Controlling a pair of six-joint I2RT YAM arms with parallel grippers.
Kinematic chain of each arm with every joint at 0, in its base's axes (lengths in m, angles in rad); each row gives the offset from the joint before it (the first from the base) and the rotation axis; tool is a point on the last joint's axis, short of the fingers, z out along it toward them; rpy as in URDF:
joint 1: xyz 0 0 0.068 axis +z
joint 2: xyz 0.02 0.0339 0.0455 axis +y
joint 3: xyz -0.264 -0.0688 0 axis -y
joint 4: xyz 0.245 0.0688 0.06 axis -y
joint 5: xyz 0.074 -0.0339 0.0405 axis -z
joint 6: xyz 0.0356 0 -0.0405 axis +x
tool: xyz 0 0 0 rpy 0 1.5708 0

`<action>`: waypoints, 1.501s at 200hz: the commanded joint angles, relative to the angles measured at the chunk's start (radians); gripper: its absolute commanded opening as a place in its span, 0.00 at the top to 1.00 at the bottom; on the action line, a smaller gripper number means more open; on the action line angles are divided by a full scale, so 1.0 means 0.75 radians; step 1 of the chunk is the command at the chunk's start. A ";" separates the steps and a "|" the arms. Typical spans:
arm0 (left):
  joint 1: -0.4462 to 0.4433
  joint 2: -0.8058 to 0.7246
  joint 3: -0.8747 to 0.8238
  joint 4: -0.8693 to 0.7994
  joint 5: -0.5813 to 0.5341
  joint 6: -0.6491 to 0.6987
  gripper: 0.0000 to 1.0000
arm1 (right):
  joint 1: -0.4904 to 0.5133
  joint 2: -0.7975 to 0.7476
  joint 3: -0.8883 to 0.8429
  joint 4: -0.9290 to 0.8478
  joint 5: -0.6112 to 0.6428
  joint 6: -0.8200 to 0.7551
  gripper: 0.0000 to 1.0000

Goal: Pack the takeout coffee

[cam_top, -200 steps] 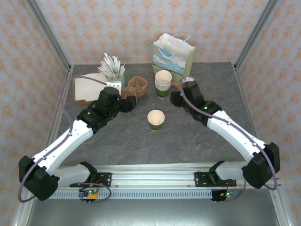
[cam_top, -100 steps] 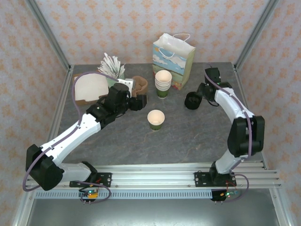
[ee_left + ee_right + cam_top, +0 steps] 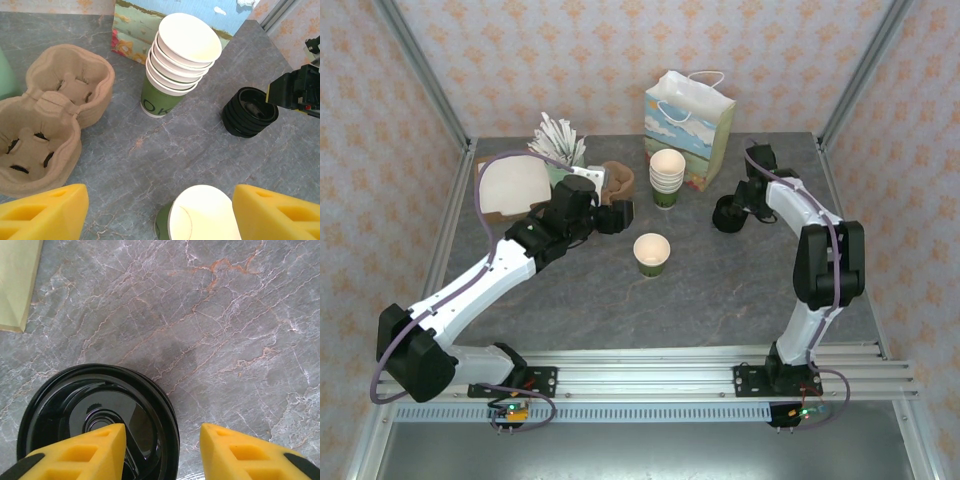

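Note:
A single cream-and-green paper cup (image 3: 651,252) stands open-topped at mid table, with no lid on it. In the left wrist view this cup (image 3: 202,215) sits low between the yellow fingers, closer to the right one. My left gripper (image 3: 613,218) (image 3: 160,215) is open, just left and behind the cup. A stack of black lids (image 3: 728,215) (image 3: 75,400) lies at the right back. My right gripper (image 3: 738,205) (image 3: 162,440) hangs open over it. One finger is above the top lid's inside and the other is outside its rim.
A stack of lidless cups (image 3: 667,175) (image 3: 182,60) stands before the gift bag (image 3: 688,118). Brown pulp cup carriers (image 3: 611,180) (image 3: 50,115), a green holder of packets (image 3: 560,150) and napkins (image 3: 510,185) fill the back left.
My right arm swung from near the cup stack out to the black lids and settled over them, its jaws narrowing slightly. My left arm shifted slightly to the right.

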 commanded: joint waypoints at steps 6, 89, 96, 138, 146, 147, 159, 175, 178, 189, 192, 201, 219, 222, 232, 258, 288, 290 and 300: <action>-0.013 0.010 0.032 -0.014 -0.022 -0.007 0.23 | 0.000 0.026 0.033 -0.025 0.041 -0.015 0.58; -0.013 0.008 0.029 -0.016 -0.032 -0.009 0.24 | 0.000 0.034 0.032 -0.011 0.024 -0.015 0.69; -0.014 0.009 0.029 -0.015 -0.030 -0.010 0.24 | -0.001 0.033 0.029 -0.009 0.024 -0.015 0.69; -0.014 0.010 0.027 -0.017 -0.033 -0.010 0.24 | -0.001 0.039 0.029 -0.008 0.021 -0.016 0.72; -0.013 0.009 0.024 -0.016 -0.035 -0.010 0.24 | 0.000 0.039 0.028 -0.008 0.021 -0.017 0.73; -0.013 0.009 0.024 -0.015 -0.035 -0.010 0.24 | 0.000 0.039 0.027 -0.008 0.020 -0.017 0.73; -0.013 0.010 0.026 -0.016 -0.036 -0.009 0.24 | -0.001 0.039 0.027 -0.009 0.018 -0.017 0.73; -0.013 0.009 0.024 -0.018 -0.037 -0.010 0.24 | 0.000 0.042 0.030 -0.008 0.020 -0.017 0.74; -0.013 0.009 0.024 -0.017 -0.036 -0.010 0.24 | 0.000 0.042 0.029 -0.008 0.020 -0.019 0.74; -0.014 0.010 0.024 -0.017 -0.037 -0.010 0.24 | 0.000 0.042 0.029 -0.008 0.020 -0.017 0.74; -0.013 0.008 0.024 -0.017 -0.037 -0.010 0.24 | -0.001 0.041 0.027 -0.008 0.020 -0.017 0.75; -0.013 0.009 0.024 -0.017 -0.037 -0.009 0.24 | 0.000 0.043 0.027 -0.006 0.020 -0.015 0.74; -0.013 0.007 0.021 -0.018 -0.038 -0.010 0.24 | -0.001 0.043 0.026 -0.006 0.018 -0.015 0.74; -0.013 0.007 0.022 -0.017 -0.038 -0.010 0.24 | 0.000 0.043 0.025 -0.007 0.018 -0.015 0.74; -0.013 0.005 0.022 -0.017 -0.039 -0.010 0.24 | 0.000 0.043 0.024 -0.006 0.018 -0.015 0.75; -0.014 0.004 0.021 -0.017 -0.040 -0.010 0.24 | 0.000 0.044 0.026 -0.007 0.012 -0.014 0.75; -0.013 0.003 0.018 -0.018 -0.041 -0.011 0.24 | 0.000 0.029 0.029 -0.012 0.013 -0.017 0.79; -0.013 0.002 0.018 -0.019 -0.041 -0.011 0.24 | 0.000 0.027 0.029 -0.011 0.012 -0.018 0.79; -0.013 0.003 0.018 -0.019 -0.041 -0.012 0.24 | 0.000 0.017 0.031 -0.013 0.011 -0.018 0.80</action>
